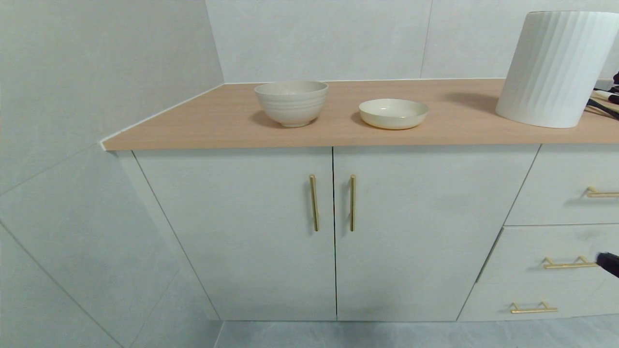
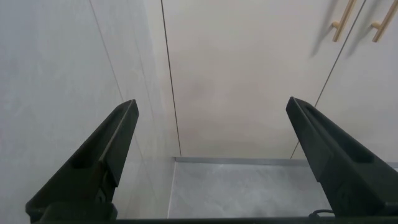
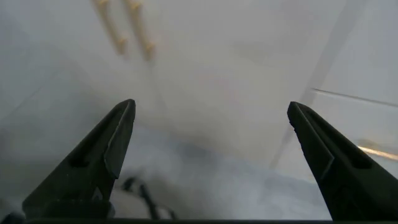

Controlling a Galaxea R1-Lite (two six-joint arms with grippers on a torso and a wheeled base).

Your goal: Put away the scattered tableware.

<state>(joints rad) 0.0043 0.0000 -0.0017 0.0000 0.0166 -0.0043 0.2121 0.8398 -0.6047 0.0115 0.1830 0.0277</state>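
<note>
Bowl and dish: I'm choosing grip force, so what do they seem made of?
Bowl: likely glazed ceramic or stoneware; cream, soft sheen, ridged bands. Dish: probably glazed ceramic; smooth, glossy, with bright highlights. Melamine cannot be ruled out for either.

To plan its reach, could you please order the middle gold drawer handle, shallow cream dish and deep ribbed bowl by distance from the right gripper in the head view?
From the right gripper, low right:
1. Middle gold drawer handle, right beside it.
2. Shallow cream dish, mid countertop.
3. Deep ribbed bowl, farther left.
</note>
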